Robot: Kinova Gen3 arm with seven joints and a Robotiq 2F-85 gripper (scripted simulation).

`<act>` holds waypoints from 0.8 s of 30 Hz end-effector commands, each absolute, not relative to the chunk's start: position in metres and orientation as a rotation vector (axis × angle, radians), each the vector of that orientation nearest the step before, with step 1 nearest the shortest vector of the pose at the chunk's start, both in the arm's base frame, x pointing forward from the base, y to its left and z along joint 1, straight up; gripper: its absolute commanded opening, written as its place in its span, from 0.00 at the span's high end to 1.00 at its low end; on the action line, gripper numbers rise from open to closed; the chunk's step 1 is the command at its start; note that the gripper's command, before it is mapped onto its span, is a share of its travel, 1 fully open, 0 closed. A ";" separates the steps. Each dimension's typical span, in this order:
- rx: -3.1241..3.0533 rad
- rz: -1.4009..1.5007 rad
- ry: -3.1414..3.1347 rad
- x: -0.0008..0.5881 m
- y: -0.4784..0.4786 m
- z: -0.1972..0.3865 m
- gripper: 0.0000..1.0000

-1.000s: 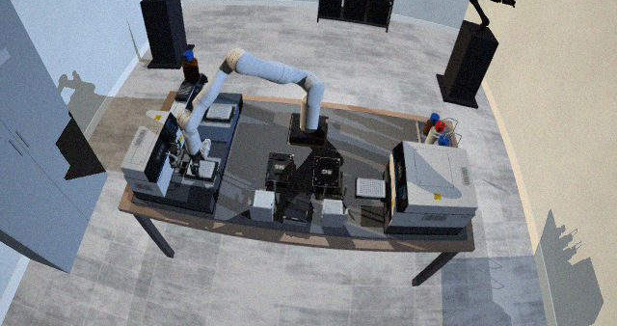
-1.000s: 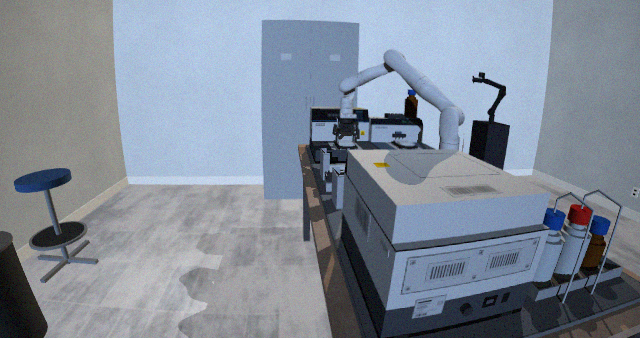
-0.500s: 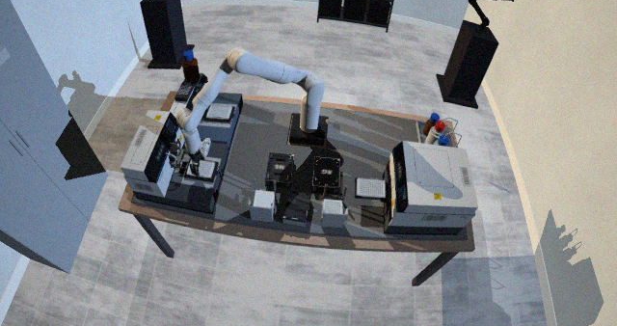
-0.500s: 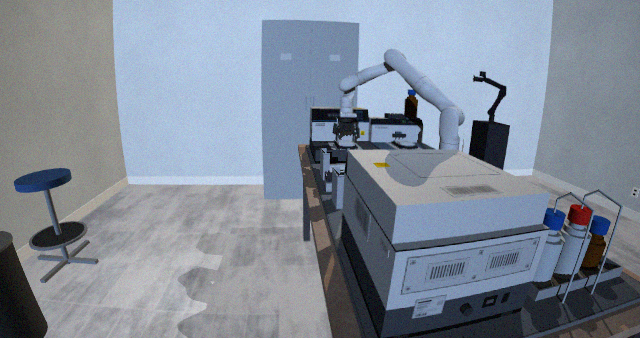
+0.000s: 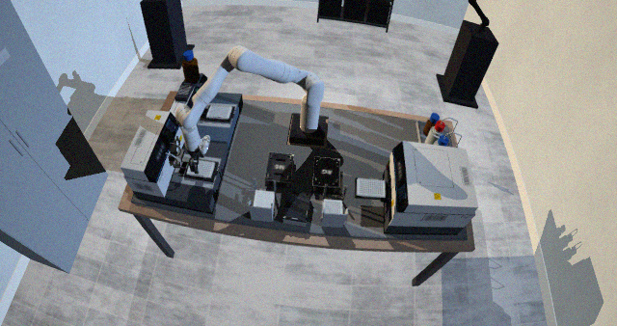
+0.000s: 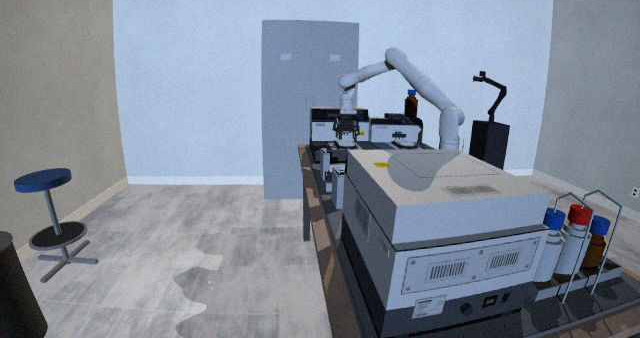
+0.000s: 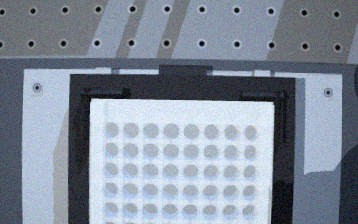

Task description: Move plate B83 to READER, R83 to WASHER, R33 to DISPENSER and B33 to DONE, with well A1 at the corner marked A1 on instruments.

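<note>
Claw (image 5: pixel 189 164) wide open, pointing down.

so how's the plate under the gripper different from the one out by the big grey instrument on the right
The plate under the gripper sits inside a dark locator frame on the left instrument block, with the open gripper directly above it. The plate by the grey instrument lies on a carrier in front of that instrument, with nothing above it. In the top view, the first is partly hidden by the arm; the second shows whole. Both are white, rectangular well plates lying flat.
</note>
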State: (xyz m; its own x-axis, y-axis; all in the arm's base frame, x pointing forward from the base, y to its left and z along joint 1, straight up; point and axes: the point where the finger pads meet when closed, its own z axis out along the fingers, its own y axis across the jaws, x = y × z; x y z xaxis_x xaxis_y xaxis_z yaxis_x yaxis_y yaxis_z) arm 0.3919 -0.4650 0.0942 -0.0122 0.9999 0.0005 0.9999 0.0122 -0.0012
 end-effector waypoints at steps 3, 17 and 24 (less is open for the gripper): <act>-2.209 0.001 -2.236 0.392 -0.465 0.102 0.00; -2.209 0.001 -2.236 0.392 -0.465 0.118 0.00; -2.209 0.001 -2.236 0.392 -0.465 0.126 0.00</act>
